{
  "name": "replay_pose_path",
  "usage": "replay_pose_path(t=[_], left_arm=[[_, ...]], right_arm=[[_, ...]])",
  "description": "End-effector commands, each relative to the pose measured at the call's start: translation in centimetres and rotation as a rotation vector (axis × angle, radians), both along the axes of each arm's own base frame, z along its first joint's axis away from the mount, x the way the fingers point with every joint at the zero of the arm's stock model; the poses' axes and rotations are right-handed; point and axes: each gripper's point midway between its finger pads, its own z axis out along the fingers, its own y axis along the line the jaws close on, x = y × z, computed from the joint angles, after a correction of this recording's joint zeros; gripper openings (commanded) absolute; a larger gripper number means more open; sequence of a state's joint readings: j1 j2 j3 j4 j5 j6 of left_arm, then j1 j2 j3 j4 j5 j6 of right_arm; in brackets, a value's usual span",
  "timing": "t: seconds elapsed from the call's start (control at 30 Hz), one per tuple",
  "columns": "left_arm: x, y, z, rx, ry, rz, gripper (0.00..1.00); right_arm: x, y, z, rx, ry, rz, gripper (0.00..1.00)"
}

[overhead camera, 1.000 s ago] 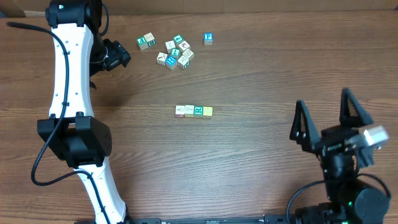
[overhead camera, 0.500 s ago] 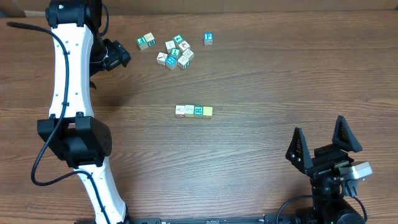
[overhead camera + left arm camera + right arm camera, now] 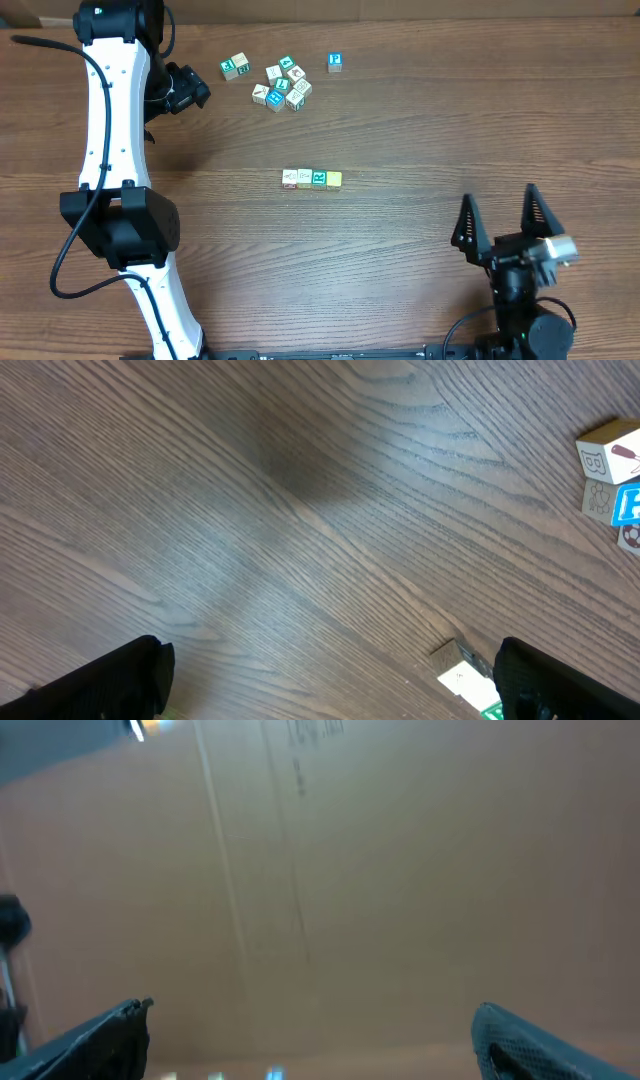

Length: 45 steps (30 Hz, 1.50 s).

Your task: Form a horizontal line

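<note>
The horizontal line is a short row of touching cubes at the table's middle: two whitish, one teal-and-white, one yellow at the right end. My left gripper hovers at the back left, far from the row, open and empty. A white-and-green cube lies on the table well below, showing beside its right finger in the left wrist view. My right gripper stands open and empty near the front right edge, fingers pointing up. The right wrist view faces a brown wall, with the gripper holding nothing.
A loose jumble of white and teal cubes lies at the back centre, with a pair to its left and a single teal cube to its right. Some jumble cubes show at the left wrist view's right edge. The white left arm spans the left side.
The right arm has drawn back toward the front edge and slightly left, gripper still open. The left arm and all cubes have stayed still.
</note>
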<state>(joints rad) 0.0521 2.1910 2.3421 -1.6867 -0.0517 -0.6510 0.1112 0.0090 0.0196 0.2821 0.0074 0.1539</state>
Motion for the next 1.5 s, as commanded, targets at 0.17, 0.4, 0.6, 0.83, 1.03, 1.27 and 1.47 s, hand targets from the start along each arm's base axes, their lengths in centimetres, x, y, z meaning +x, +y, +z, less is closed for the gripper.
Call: replay_pose_path(t=[0.17,0.4,0.6,0.83,1.03,1.27,1.47], left_arm=[[0.0,-0.3,-0.3,-0.001,0.009,-0.015,1.0],[0.0,-0.3,-0.3,-0.001,0.009,-0.015,1.0],[0.0,-0.3,-0.3,-0.001,0.009,-0.015,0.99],[0.0,-0.3,-0.3,-0.001,0.009,-0.015,1.0],[0.0,-0.3,-0.3,-0.001,0.009,-0.015,1.0],[0.0,-0.3,-0.3,-0.001,0.009,-0.015,1.0],[0.0,-0.3,-0.3,-0.001,0.009,-0.015,0.99]], right_arm=[[1.5,-0.2,-9.2,-0.037,0.366,-0.017,1.0],[1.5,-0.2,-9.2,-0.036,0.367,-0.021,1.0],[1.5,-0.2,-9.2,-0.036,0.367,-0.021,1.0],[1.5,-0.2,-9.2,-0.036,0.367,-0.021,1.0],[1.5,-0.3,-9.2,-0.035,0.367,-0.023,1.0],[1.5,-0.3,-9.2,-0.035,0.367,-0.023,1.0],[1.5,-0.3,-9.2,-0.035,0.367,-0.023,1.0]])
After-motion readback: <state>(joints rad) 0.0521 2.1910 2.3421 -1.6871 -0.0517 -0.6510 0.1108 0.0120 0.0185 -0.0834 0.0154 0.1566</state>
